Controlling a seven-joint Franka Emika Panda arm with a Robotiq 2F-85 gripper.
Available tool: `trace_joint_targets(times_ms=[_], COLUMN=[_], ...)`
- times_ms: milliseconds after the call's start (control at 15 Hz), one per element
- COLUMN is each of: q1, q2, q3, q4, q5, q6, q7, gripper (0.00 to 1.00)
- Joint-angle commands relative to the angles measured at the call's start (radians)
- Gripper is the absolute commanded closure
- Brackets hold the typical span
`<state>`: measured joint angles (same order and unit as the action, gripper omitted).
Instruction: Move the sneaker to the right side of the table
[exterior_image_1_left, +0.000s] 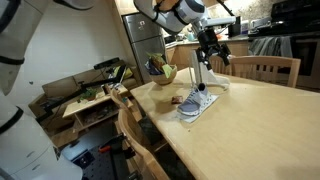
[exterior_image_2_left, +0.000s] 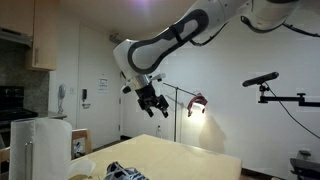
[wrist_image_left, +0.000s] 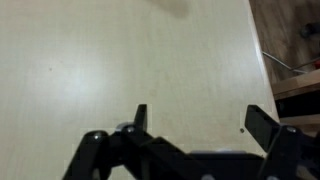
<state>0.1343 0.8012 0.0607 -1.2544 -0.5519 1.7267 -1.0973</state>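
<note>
Wrist view looks down past my hand (wrist_image_left: 198, 120): both fingers (wrist_image_left: 141, 112) stand spread wide, with only bare pale surface (wrist_image_left: 100, 60) showing between them. I am pinching nothing. The wooden edge of that surface runs down at three o'clock, with darker floor beyond it.

In both exterior views my hand (exterior_image_1_left: 210, 48) (exterior_image_2_left: 153, 103) hangs in the air, well clear of the wood, fingers pointing down.

The sneaker (exterior_image_1_left: 197, 102), light grey-blue with a white sole, sits on the surface (exterior_image_1_left: 250, 120) at about six o'clock from my hand, apart from it and untouched. A small dark brown thing (exterior_image_1_left: 175, 100) lies just beside the sneaker at nine o'clock. A bowl (exterior_image_1_left: 163, 72) stands farther out at ten o'clock, near the surface's edge. A wooden chair (exterior_image_1_left: 265, 68) stands at the far side, at two o'clock from the sneaker.
</note>
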Motion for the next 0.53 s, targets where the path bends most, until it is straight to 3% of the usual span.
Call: trace_joint_targets(times_ms=[0, 133, 200, 467], q1=[0.015, 0.06, 0.039, 0.049], q2=[-0.032, -0.048, 0.0, 0.01], q3=[0.018, -0.042, -0.005, -0.03], q4=[-0.05, -0.06, -0.007, 0.001], q5=[-0.038, -0.125, -0.074, -0.122], q6=[0.099, 0.073, 0.067, 0.065], q7=[-0.13, -0.062, -0.088, -0.083], gripper=[0.0, 0.0, 0.0, 0.0])
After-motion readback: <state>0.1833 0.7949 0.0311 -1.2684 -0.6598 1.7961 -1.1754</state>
